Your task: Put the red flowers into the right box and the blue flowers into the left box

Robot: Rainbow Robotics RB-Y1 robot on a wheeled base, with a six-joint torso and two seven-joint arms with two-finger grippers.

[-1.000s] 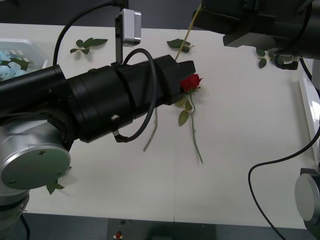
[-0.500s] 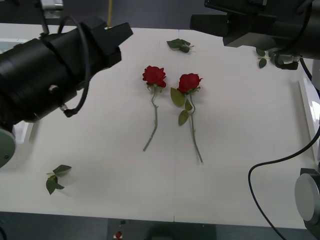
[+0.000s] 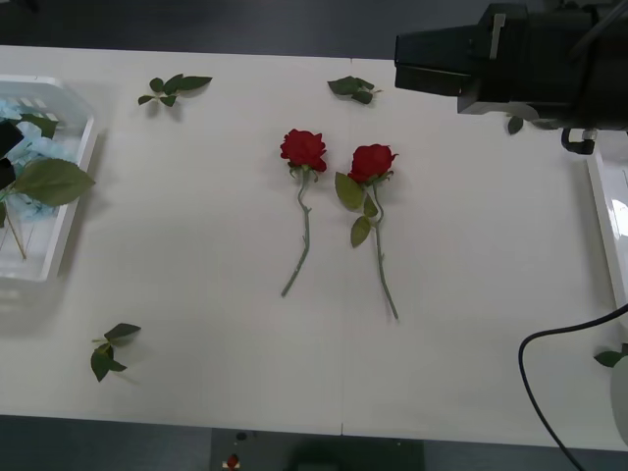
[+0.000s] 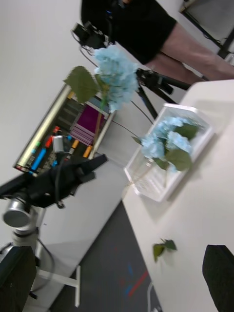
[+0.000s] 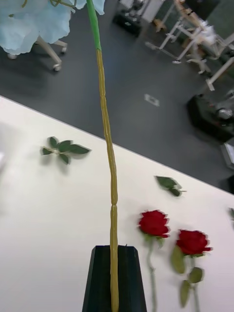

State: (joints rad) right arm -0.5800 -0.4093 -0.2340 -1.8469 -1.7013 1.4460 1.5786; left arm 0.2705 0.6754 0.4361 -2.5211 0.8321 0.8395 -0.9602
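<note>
A: Pale-blue item first: one hydrangea head (image 5: 29,19) is riding at the top of a long yellow-green stem (image 5: 109,161), and the left end effector (image 5: 115,278) is pinching that stem between its black fingers. From the right wrist camera the same bloom (image 4: 116,75) is hanging in the air above the left box (image 4: 197,114).

B: And the box contents?

A: Left box (image 3: 69,211), far-left edge of the desk (image 3: 196,275), is already holding blue flowers (image 3: 22,147) with a big green leaf (image 3: 49,182) lying over its rim.

B: Red stock?

A: Two red roses are lying side by side mid-desk, one to the left (image 3: 303,149) and one to the right (image 3: 372,162), stems pointing toward the near edge, close but apart. Right box (image 3: 606,206) is showing just its rim at the right edge. Loose leaf sprigs (image 3: 175,86) are lying scattered about.

B: Right arm?

A: Right end effector (image 4: 117,273) is standing spread, its two black fingers well apart with nothing between them, up at the far right.

B: Risks?

A: In my judgement, the grip is sitting low on a long thin stem, so the heavy head is likely swaying. A release while it is swinging could drop it across the rim or outside the box.
</note>
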